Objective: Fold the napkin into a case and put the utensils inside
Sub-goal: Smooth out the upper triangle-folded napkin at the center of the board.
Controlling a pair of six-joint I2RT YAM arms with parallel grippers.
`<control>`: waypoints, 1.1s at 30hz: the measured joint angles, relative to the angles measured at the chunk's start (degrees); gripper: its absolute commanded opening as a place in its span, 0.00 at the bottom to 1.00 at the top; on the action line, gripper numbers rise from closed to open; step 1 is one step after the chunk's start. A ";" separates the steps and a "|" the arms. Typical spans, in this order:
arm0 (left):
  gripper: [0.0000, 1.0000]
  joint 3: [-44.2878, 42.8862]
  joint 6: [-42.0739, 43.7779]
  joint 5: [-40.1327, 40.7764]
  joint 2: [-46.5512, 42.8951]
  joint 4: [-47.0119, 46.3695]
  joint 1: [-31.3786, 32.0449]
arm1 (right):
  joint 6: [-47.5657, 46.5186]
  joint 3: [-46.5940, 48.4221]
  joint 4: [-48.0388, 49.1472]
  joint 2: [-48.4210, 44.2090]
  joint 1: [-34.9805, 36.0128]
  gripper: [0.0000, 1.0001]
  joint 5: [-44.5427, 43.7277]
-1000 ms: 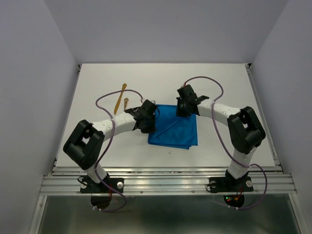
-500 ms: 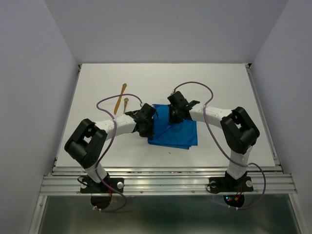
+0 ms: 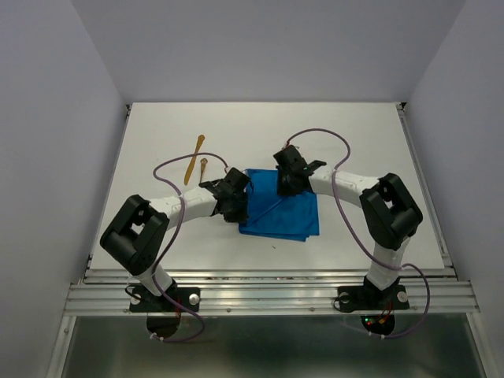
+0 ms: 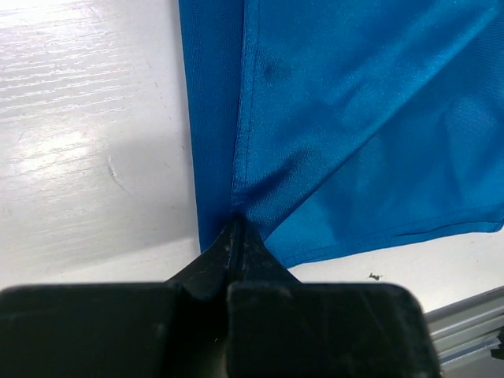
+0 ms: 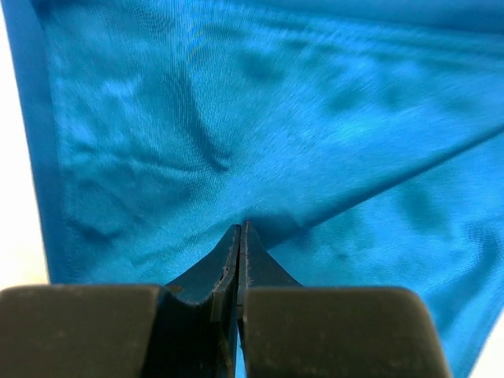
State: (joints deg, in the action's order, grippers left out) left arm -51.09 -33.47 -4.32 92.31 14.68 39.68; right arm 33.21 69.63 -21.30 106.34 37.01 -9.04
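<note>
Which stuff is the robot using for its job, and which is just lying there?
For the job: blue napkin, pinched by the left pincer and right pincer; golden utensils lying on the table.
Just lying about: one tiny dark speck by the napkin's near edge.

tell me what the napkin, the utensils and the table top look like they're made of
The napkin looks like thin woven cloth, probably a synthetic satin: it has a slight sheen, a fine weave and soft creases. The utensils are golden-orange, perhaps plastic or wood, but they are too small to tell. The table is likely a white painted or laminated board: it shows faint wood-like grain and glossy glare.
</note>
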 measured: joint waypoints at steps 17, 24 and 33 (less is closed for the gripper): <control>0.00 1.16 0.00 0.26 -4.11 0.15 0.00 | -0.98 3.32 -0.52 1.16 -8.98 0.01 -3.02; 0.00 3.82 -0.50 -0.74 -1.99 -3.06 -0.04 | -1.73 4.46 -0.04 4.74 -8.92 0.01 -2.47; 0.00 4.28 -0.55 -1.22 -2.32 -3.58 -0.04 | -3.17 4.87 -0.13 5.07 -8.92 0.01 -2.36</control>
State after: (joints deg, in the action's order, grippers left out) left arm -46.81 -34.02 -5.54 90.00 11.09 39.64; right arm 30.04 74.50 -21.43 111.42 28.10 -11.40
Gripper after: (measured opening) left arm 0.022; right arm 0.012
